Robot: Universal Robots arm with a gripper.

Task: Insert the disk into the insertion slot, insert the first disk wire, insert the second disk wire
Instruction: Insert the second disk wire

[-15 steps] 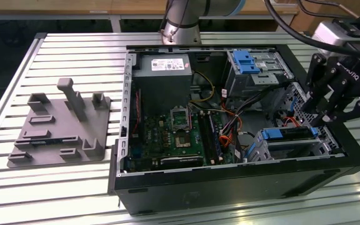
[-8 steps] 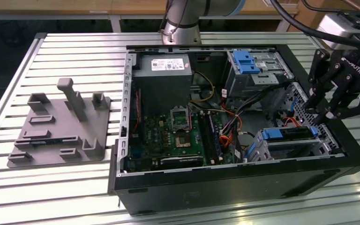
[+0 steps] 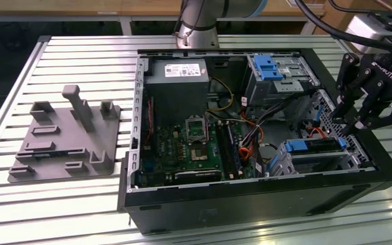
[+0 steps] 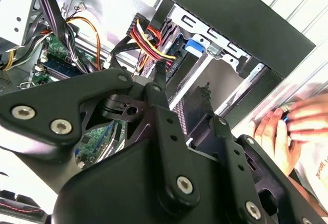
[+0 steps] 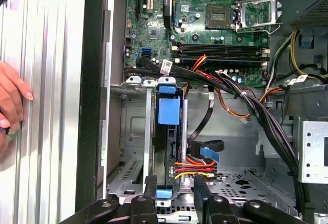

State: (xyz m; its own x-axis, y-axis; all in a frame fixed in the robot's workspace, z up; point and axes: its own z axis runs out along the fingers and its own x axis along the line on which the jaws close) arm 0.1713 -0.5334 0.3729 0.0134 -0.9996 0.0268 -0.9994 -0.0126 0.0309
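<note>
The disk, in its blue carrier, sits inside the insertion slot at the case's front corner on the exterior view's right. In the first wrist view the disk's blue handle stands edge-on in the grey perforated insertion slot. A red, yellow and black wire bundle reaches the disk's edge, and a black flat cable with a blue connector loops beside it. My gripper hovers open just above that end, its fingers straddling the disk and the bundle. The gripper hangs over the case's rim, and the second wrist view shows the gripper near the blue handle.
A larger metal cage with a blue latch stands further back in the case. Cable bundles cross over the motherboard. A person's hand rests on the slatted table just outside the case wall. A grey fixture plate lies at the exterior view's left.
</note>
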